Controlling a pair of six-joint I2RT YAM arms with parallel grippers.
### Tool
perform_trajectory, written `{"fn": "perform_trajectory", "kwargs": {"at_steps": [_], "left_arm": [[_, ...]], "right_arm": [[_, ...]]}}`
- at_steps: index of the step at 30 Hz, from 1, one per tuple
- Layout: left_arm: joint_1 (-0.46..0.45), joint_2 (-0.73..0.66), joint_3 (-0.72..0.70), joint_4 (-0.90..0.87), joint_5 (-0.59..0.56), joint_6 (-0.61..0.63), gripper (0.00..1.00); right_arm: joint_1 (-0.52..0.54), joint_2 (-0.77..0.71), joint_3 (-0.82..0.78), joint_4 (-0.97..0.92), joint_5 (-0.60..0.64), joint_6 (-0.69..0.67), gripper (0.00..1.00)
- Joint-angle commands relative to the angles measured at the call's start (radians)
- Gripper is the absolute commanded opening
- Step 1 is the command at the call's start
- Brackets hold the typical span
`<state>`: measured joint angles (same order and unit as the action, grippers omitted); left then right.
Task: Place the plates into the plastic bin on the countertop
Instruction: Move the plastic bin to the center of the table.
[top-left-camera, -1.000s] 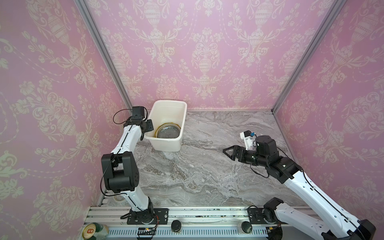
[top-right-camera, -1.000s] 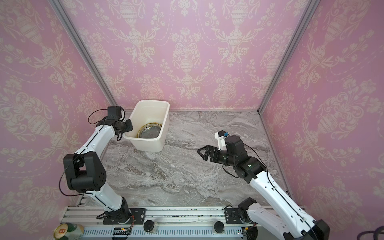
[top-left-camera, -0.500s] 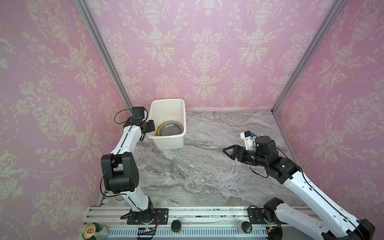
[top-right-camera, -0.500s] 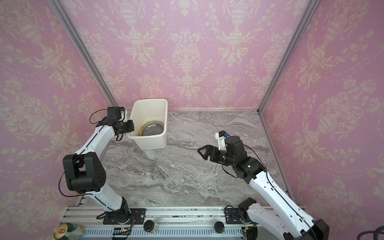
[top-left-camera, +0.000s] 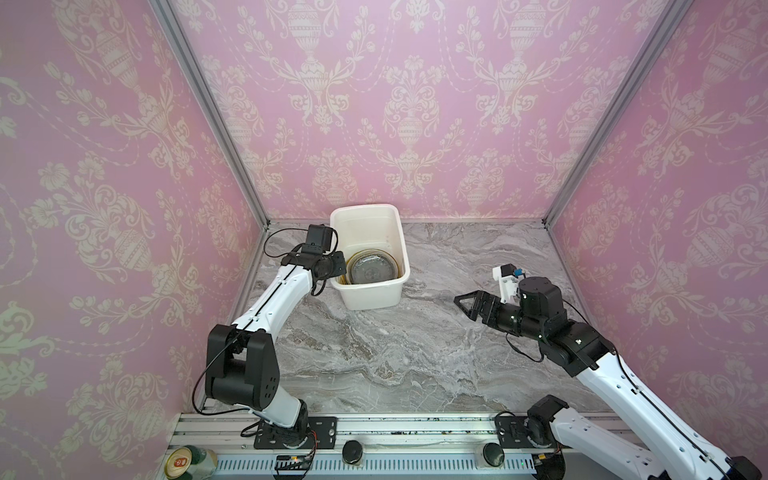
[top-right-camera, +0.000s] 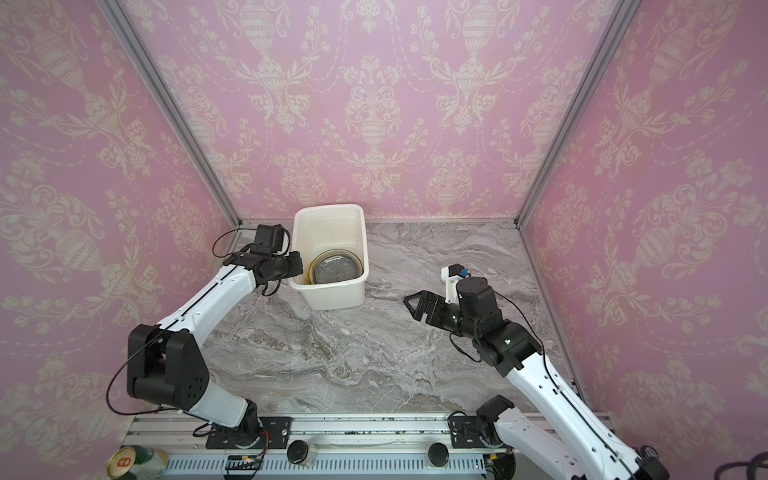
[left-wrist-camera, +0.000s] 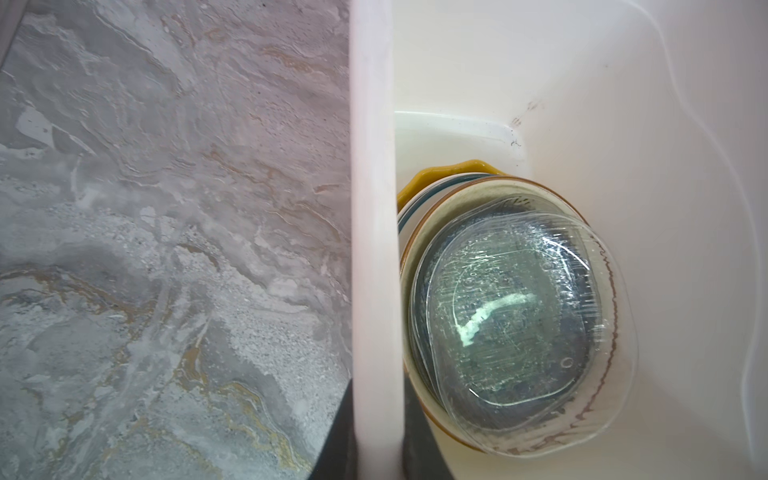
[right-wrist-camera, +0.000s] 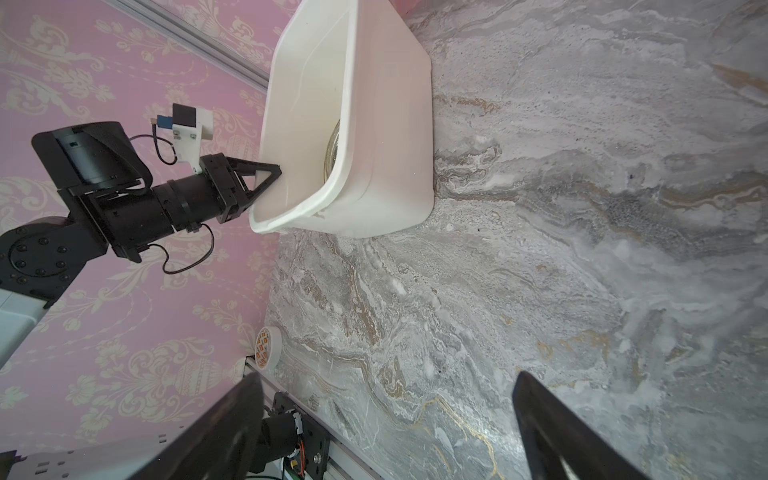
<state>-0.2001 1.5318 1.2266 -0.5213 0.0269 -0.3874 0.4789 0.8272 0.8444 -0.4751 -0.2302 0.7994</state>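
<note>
Top views both show the plastic bin (top-left-camera: 370, 296) (top-right-camera: 332, 296) shifted since a second ago: it has slid away from the left wall toward the middle of the countertop (top-left-camera: 415, 353) and now stands squarer to the back wall. The left gripper (top-left-camera: 337, 266) (top-right-camera: 296, 266) has travelled with it, pinched on the bin's left rim. The plates (top-left-camera: 372, 270) (top-right-camera: 336, 270) lie stacked in the bin's near end. The left arm bends at its elbow near the rail, with the forearm stretched out to the bin. The right gripper (top-left-camera: 463, 307) (top-right-camera: 411, 307) hangs where it was, spread wide and holding nothing, over bare marble well right of the bin and pointing toward it. Pink damask wallpapered walls (top-left-camera: 415, 104) close three sides; a drink can (top-left-camera: 191, 462) lies by the left end of the aluminium rail (top-left-camera: 415, 432). Left wrist view: the bin's rim runs straight between the dark fingers (left-wrist-camera: 330, 440), one outside the wall and one inside. A clear glass plate (left-wrist-camera: 519, 324) tops the stack over a cream plate (left-wrist-camera: 461, 203) with a brown edge, and a yellow plate (left-wrist-camera: 449, 168) peeks out beneath. Right wrist view: the right gripper's two fingertips stand far apart above grey, brown-veined marble, and the left gripper clamps the bin's rim across the countertop.
</note>
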Motion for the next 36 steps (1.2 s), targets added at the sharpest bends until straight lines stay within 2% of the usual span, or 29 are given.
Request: {"fn": "perform_trajectory", "kwargs": {"at_steps": [1, 10, 14, 20, 22, 24, 29, 32, 36], "left_arm": [[-0.067, -0.065, -0.042, -0.095, 0.143, -0.044, 0.0], [-0.208, -0.142, -0.152, -0.097, 0.25, -0.156, 0.0], [-0.271, -0.153, -0.166, -0.116, 0.248, -0.167, 0.0], [-0.314, -0.174, -0.155, -0.154, 0.217, -0.186, 0.0], [-0.322, -0.188, -0.152, -0.156, 0.218, -0.199, 0.07], [-0.327, -0.208, -0.163, -0.14, 0.229, -0.22, 0.19], [-0.332, -0.277, -0.188, -0.085, 0.245, -0.248, 0.43], [-0.332, -0.328, -0.159, -0.059, 0.208, -0.184, 0.58], [-0.327, -0.379, -0.064, -0.052, 0.079, 0.013, 0.8]], "right_arm": [[-0.001, -0.036, -0.01, -0.047, 0.059, 0.02, 0.94], [-0.002, -0.088, -0.016, -0.095, 0.139, 0.039, 0.95], [-0.001, -0.09, 0.001, -0.125, 0.155, 0.021, 0.95], [-0.001, -0.09, 0.019, -0.155, 0.178, 0.001, 0.97], [-0.002, -0.094, 0.022, -0.161, 0.196, -0.006, 0.98], [-0.002, -0.095, 0.028, -0.165, 0.216, -0.018, 0.99], [-0.005, -0.079, 0.057, -0.169, 0.27, -0.082, 1.0], [-0.021, -0.052, 0.084, -0.154, 0.296, -0.128, 1.0], [-0.063, 0.003, 0.115, -0.095, 0.313, -0.194, 1.0]]}}
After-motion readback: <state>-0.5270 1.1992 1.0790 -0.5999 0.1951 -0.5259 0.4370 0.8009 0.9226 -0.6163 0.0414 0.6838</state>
